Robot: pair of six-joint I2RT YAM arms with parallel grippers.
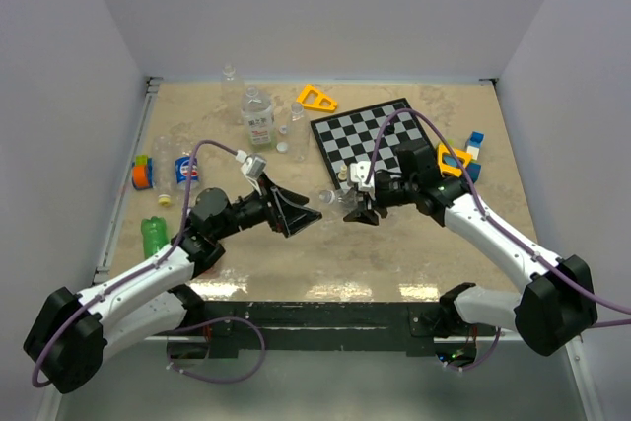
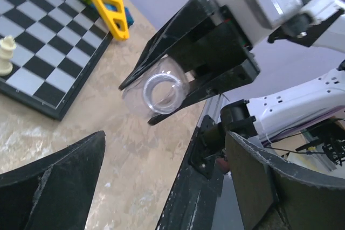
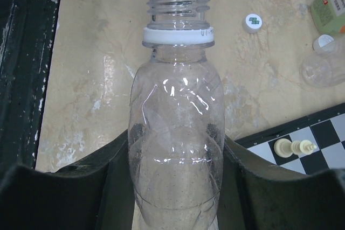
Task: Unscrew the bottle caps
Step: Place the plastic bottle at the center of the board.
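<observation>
The left gripper (image 1: pixel 303 223) stands spread wide with nothing between its black fingers (image 2: pixel 59 179). Straight ahead of it, just apart, is the open mouth of a clear unlabelled plastic bottle (image 3: pixel 178 133). The right gripper (image 1: pixel 357 208) pinches that bottle round its body and holds it off the table, just in front of the near left corner of the black-and-white chessboard (image 1: pixel 380 140). The bottle's long axis runs roughly level from the right jaws toward the left ones, neck first. Its threads are bare, with only a white collar ring (image 3: pixel 178 36) left on, so this one looks finished. The left arm is nearer to what may remain: a green plastic bottle (image 1: pixel 154 235) and a blue-labelled bottle (image 1: pixel 184 170) lying well to the left of the chessboard, though their caps are too small to judge. A loose white cap (image 1: pixel 283 147) lies just off the board's left edge. Between the board and those bottles the tabletop gives room to reach, and the side wall closes in beyond them.
</observation>
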